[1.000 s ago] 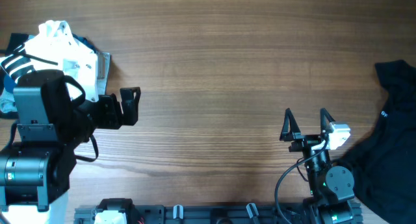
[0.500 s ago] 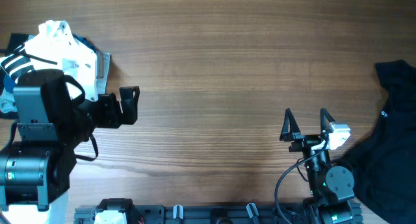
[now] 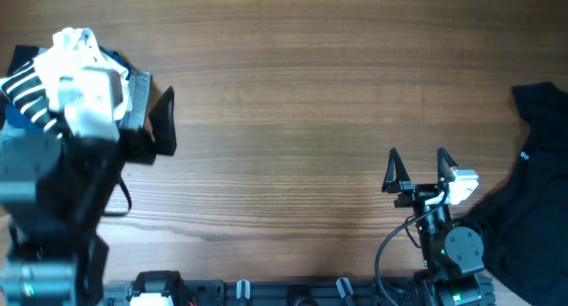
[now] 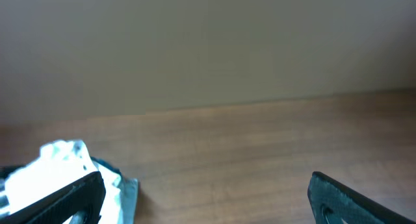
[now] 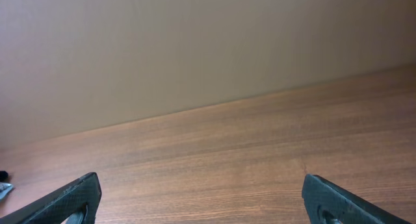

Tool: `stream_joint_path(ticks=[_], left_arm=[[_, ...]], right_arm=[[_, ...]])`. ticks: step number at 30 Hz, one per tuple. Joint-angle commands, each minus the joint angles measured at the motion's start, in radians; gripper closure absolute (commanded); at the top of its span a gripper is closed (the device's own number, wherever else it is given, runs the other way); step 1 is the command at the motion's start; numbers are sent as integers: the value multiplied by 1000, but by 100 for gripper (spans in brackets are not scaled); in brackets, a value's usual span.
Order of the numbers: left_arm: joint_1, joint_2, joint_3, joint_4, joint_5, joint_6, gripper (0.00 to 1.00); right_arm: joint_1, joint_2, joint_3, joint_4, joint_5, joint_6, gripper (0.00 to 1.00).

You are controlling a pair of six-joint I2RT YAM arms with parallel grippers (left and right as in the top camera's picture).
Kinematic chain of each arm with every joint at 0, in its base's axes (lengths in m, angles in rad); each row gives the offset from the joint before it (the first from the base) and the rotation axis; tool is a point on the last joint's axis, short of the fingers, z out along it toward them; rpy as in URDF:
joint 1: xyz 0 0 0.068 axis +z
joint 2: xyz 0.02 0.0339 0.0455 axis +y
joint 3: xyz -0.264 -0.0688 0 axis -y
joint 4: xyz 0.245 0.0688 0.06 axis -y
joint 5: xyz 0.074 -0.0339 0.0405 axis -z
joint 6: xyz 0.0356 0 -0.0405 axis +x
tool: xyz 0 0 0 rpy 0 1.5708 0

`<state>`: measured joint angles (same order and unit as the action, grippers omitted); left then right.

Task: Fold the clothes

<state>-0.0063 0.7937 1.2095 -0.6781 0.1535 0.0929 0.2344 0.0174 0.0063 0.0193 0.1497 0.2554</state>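
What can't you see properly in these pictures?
- Black garment: overhead, cut off by the right edge, so its shape is unclear.
- Pile of light clothes: overhead, partly hidden under the left arm; left wrist view, cut by the bottom edge.
- Left gripper: overhead, blurred.

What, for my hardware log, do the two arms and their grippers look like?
The right arm is black, with a round joint housing, a small green light, a white block by its wrist and a looping black cable. The right gripper has two thin, pointed black fingers. The left arm is blurred, grey and black. The left gripper shows dark, flat fingers.
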Motion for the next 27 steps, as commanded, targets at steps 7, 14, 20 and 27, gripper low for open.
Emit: stream_joint_path(ticks=[7,14,20,27], left_arm=[[-40,-378,-496,293,18,30,0],[-48,-666,-816,438,35,7,0],[-48,-782,-1018,582,27,4,0],[-48,-791,-1162,668,27,4,0]], right_arm=[[-6,-10,-1,2,-16,-12,0],[-6,-10,-1,2,-16,-12,0],[-6,-10,-1,2,-16,-12,0],[-6,-10,-1,2,-16,-13,0]])
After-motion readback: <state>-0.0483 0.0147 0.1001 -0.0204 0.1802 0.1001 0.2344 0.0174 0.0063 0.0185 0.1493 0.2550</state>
